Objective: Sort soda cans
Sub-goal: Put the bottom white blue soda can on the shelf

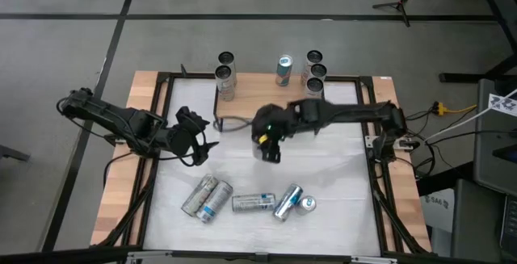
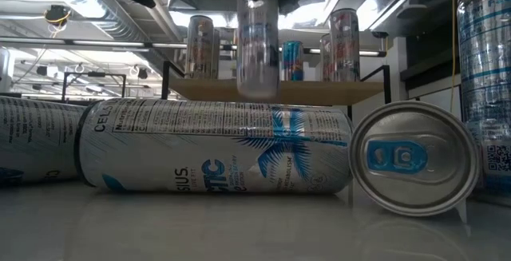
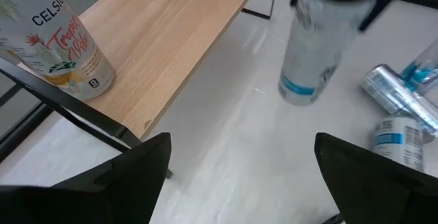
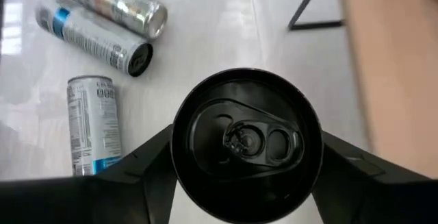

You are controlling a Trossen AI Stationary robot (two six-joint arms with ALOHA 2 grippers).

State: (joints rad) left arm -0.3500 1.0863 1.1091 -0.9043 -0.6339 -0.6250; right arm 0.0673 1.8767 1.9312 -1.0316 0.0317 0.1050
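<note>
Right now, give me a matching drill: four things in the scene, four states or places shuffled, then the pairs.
Things:
1. right gripper
2. left gripper
3. blue-top can
4. Tropical Vibe can

States or places:
A. jaws open, holding nothing, over the mat's left side
B. upright on the wooden strip
C. closed around a dark-topped can, held upright above the mat
D. in the near row, beside the lying cans

Pairs: 1-C, 2-A, 3-D, 4-B
</note>
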